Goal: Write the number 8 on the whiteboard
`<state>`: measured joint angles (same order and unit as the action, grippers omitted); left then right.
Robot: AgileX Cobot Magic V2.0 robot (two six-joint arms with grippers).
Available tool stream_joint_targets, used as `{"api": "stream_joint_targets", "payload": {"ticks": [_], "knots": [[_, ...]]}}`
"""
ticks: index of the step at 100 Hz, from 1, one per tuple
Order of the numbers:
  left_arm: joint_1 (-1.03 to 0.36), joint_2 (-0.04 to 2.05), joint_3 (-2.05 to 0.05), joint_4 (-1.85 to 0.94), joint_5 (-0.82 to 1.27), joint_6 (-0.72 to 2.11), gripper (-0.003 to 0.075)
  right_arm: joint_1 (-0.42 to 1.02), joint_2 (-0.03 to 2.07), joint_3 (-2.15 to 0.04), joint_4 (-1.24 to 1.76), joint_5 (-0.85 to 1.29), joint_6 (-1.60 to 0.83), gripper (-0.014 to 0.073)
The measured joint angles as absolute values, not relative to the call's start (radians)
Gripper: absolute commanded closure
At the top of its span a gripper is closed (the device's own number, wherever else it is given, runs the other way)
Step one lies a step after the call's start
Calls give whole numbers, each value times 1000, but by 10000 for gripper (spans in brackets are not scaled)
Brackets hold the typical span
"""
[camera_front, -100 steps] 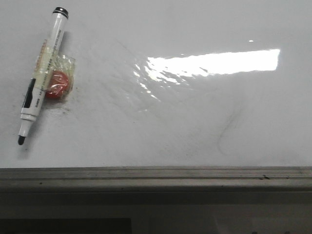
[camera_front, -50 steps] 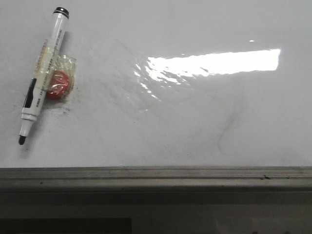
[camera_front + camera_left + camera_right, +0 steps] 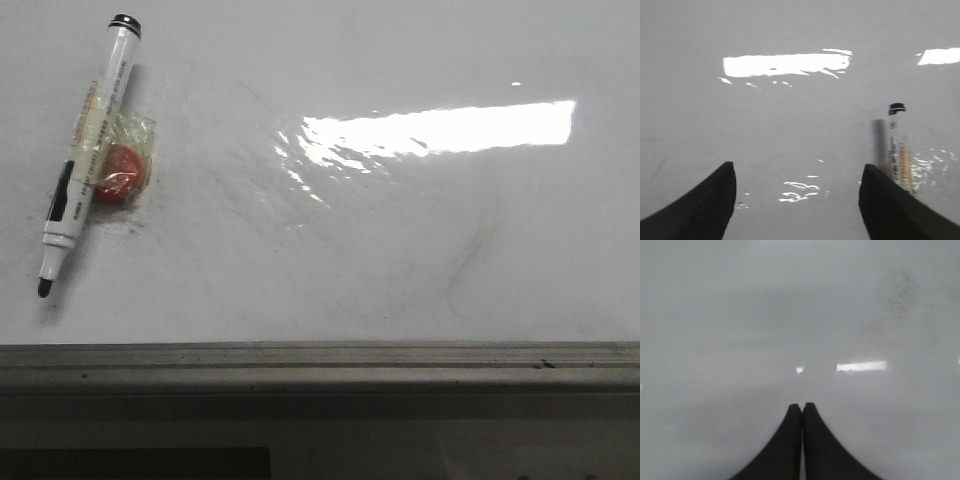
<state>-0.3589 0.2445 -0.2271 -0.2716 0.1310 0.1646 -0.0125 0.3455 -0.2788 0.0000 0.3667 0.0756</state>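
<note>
Marker [image 3: 88, 150]: uncapped, lying far left on whiteboard [image 3: 400, 280], resting against red magnet [image 3: 120, 175]; position unchanged over the last second. Number 8: none drawn, only faint grey smudge [image 3: 470, 262] right of marker. Left gripper [image 3: 797, 205]: spread wide beside marker, empty; right gripper [image 3: 802, 412]: pressed together, empty.

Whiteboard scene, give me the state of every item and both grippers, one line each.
Whiteboard: no 8 written, only faint grey smudges and glare.
Marker: uncapped, lying flat, tip toward the rail.
Red object: in clear wrap, against the marker.
Left gripper: open, empty, beside the marker.
Right gripper: shut, empty.
</note>
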Motion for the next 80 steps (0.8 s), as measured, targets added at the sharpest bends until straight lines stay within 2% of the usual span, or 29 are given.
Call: {"api": "stream_joint_targets", "payload": {"ticks": [22,49,80], "knots": [[-524,305,-227,-284,113,167,241,-13,346,-279,0,358,76,657],[-728,529,-227,-315,-33,169,241,-13,346,-279,0,352,74,657],[-843,746,-227,-372,-209,170,271,-13,346,-279,0,352,74,657]]}}
